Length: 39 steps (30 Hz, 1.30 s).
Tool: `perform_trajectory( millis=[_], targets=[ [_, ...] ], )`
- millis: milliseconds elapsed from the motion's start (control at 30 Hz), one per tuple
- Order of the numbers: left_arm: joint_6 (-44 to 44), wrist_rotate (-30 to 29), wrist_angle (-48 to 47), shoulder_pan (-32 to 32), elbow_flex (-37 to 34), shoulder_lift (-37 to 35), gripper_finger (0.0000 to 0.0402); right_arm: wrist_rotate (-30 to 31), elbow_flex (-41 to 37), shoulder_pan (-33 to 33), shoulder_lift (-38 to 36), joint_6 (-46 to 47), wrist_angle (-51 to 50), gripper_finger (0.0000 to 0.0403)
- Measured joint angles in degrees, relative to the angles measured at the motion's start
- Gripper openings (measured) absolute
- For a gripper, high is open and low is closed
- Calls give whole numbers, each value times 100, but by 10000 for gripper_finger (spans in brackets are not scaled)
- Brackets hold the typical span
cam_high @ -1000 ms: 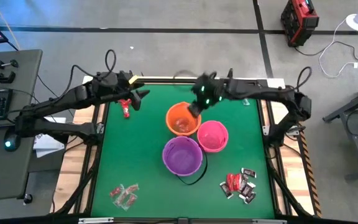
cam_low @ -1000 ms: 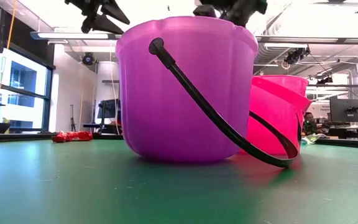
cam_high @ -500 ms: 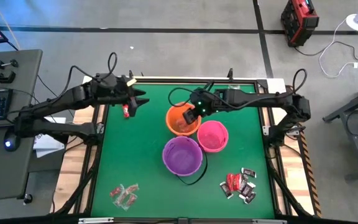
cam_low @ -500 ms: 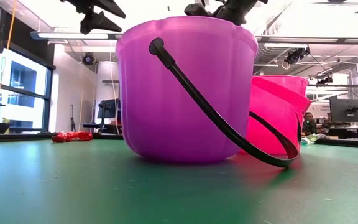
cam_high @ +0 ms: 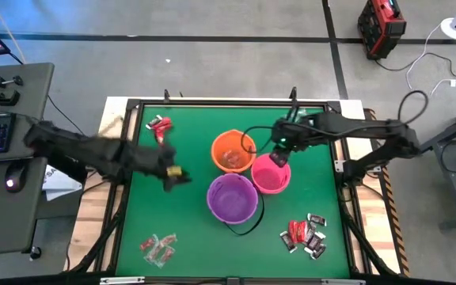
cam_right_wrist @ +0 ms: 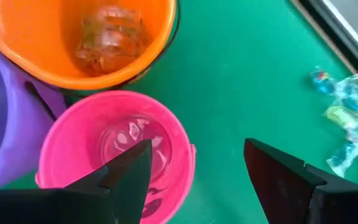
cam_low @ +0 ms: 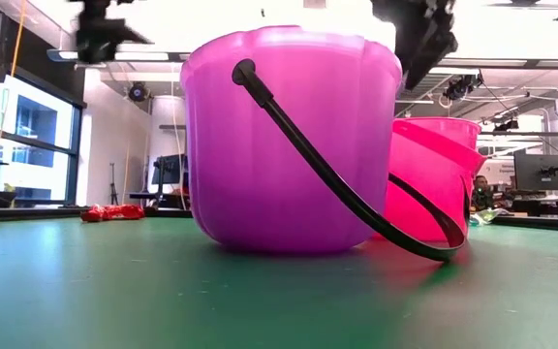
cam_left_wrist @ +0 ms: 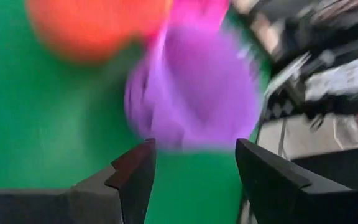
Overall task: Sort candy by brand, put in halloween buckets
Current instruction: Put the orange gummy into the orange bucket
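Note:
Three buckets stand together mid-table: orange point(cam_high: 232, 150), pink point(cam_high: 272, 175) and purple point(cam_high: 232, 198), the purple one's black handle point(cam_low: 347, 184) down on the mat. Clear-wrapped candy point(cam_right_wrist: 109, 36) lies inside the orange bucket. My right gripper point(cam_high: 278, 156) hangs open above the pink bucket's far rim, nothing between its fingers point(cam_right_wrist: 197, 149). My left gripper point(cam_high: 176, 176) is open and empty too, left of the purple bucket point(cam_left_wrist: 194, 93). Red candy point(cam_high: 161, 125) lies on the mat at the far left.
A pile of red and dark candy point(cam_high: 305, 235) lies near the right front corner, and a smaller clear-and-red pile point(cam_high: 158, 248) near the left front corner. Green-and-clear pieces point(cam_right_wrist: 347, 115) lie near the far right edge. Bare mat point(cam_high: 188, 229) stretches in front of the buckets.
My left gripper has swung fast from the far left, beside the red candy, toward the near side and down, ending left of the purple bucket, and it has rolled. My right gripper has gone from above the orange bucket toward the right, over the pink bucket's far rim.

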Motion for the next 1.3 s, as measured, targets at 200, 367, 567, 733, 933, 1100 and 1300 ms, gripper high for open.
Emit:
perform_trajectory(
  millis=[200, 367, 567, 733, 933, 1100, 1300],
  targets=[
    [-2034, 40, 206, -1743, -245, 1171, 209, 393, 0, 196, -419, 34, -59, 248],
    [-2391, 492, 274, -2277, 216, 2307, 209, 439, 0, 224, -502, 32, -109, 248],
    [-2246, 945, -595, -2331, 892, 3473, 209, 634, 0, 213, -500, -274, -104, 248],
    [-2131, 1132, -880, -2331, 1135, 4143, 209, 634, 0, 169, -493, -398, -104, 248],
    [-2137, 1425, -963, -2337, 1182, 4548, 209, 634, 0, 169, -491, -463, -111, 248],
    [-1993, 1448, -1075, -2306, 1159, 4497, 159, 636, 0, 169, -491, -463, -144, 248],
    [-1484, 1174, -1180, -2025, 1156, 3710, 15, 657, 2, 169, -491, -462, -148, 248]
  ],
)
